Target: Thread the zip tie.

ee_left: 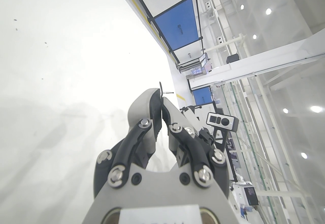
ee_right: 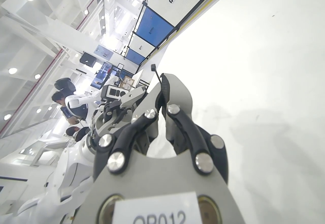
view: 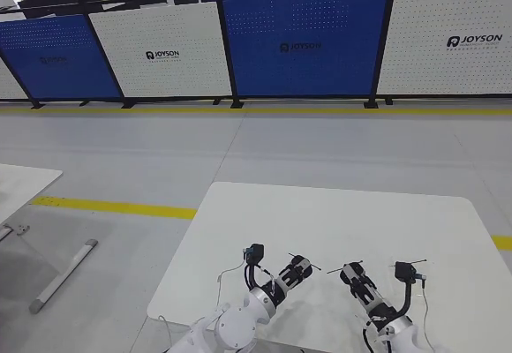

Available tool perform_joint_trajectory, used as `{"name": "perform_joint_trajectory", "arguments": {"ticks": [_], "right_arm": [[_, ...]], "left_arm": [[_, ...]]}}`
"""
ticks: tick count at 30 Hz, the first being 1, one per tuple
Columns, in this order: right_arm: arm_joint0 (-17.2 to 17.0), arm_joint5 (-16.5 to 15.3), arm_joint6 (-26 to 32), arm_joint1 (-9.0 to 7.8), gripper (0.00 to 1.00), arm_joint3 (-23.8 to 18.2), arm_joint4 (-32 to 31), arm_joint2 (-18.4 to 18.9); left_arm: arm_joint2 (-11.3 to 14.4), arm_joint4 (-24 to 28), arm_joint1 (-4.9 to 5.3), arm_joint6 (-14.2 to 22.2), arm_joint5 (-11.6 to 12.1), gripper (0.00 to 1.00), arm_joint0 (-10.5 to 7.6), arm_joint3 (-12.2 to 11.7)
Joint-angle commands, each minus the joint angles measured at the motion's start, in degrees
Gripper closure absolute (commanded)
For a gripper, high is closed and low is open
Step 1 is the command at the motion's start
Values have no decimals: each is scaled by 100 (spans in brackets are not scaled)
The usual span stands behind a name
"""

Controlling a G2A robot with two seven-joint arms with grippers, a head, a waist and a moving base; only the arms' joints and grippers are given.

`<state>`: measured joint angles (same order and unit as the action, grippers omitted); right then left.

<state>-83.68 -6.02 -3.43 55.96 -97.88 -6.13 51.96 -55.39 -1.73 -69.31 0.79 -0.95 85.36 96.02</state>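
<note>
Now | zip tie (ee_right: 155, 72): thin black plastic, small square head sticking free, strap pinched in the clenched right hand (ee_right: 162, 85) | left hand (ee_left: 161, 98) clenched on a thin black strip (ee_left: 161, 87), tip poking out | both hands near each other above the smooth white surface (view: 344, 221), by its near edge | behind: blue and white pegboard panels (view: 304, 44), grey floor (view: 238, 141), yellow line (view: 106, 207)

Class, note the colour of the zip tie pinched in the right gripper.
The zip tie is black; clearest in the right wrist view.
</note>
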Motion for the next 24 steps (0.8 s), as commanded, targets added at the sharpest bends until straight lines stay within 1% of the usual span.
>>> {"name": "perform_joint_trajectory", "arguments": {"ticks": [1, 5, 10, 12, 21, 24], "right_arm": [[0, 0, 0, 0, 100, 0, 0, 0], [-3, 34, -110, 44, 100, 8, -13, 16], [47, -21, -269, 165, 100, 107, -13, -113], [100, 98, -285, 209, 100, 168, -66, -165], [104, 131, -291, 220, 100, 176, -85, -167], [74, 33, -350, 261, 100, 243, -138, -172]], "left_arm": [[-1, 3, 0, 0, -1, 100, 0, 1], [-1, 3, 0, 0, -1, 100, 0, 1], [-1, 3, 0, 0, -1, 100, 0, 1], [-1, 3, 0, 0, -1, 100, 0, 1], [-1, 3, 0, 0, -1, 100, 0, 1], [-1, 3, 0, 0, -1, 100, 0, 1]]}}
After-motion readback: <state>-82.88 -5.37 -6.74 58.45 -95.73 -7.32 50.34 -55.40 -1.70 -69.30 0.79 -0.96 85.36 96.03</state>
